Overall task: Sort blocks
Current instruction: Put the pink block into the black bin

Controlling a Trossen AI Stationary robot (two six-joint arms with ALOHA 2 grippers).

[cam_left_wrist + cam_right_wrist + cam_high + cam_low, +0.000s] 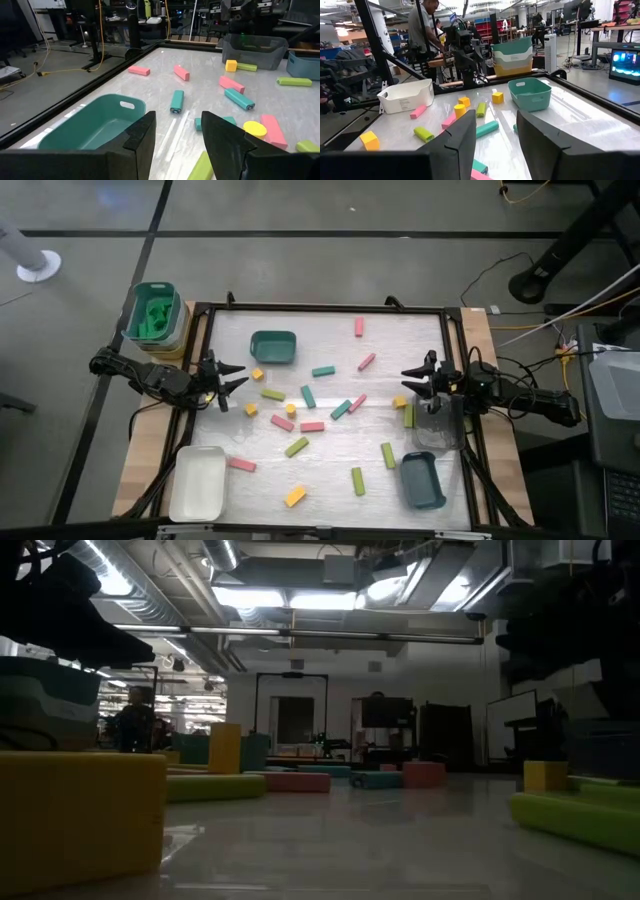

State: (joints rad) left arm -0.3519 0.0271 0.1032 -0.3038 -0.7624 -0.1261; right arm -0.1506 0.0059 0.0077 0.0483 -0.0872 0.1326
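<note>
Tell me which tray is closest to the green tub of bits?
The teal plastic tray, at the far side of the table near the stacked green tub. The white tray and the dark blue-grey tray both sit along the opposite edge.

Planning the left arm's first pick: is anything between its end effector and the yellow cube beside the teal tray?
Nothing visible blocks it. The left end effector stands open and empty at the table's left edge; the yellow cube lies right ahead of it over bare tabletop, with the teal tray off to the side.

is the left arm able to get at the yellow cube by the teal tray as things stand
Probably yes: the left claw is open and empty, the yellow cube lies just ahead of it on bare table, and the teal tray stands clear beyond.
</note>
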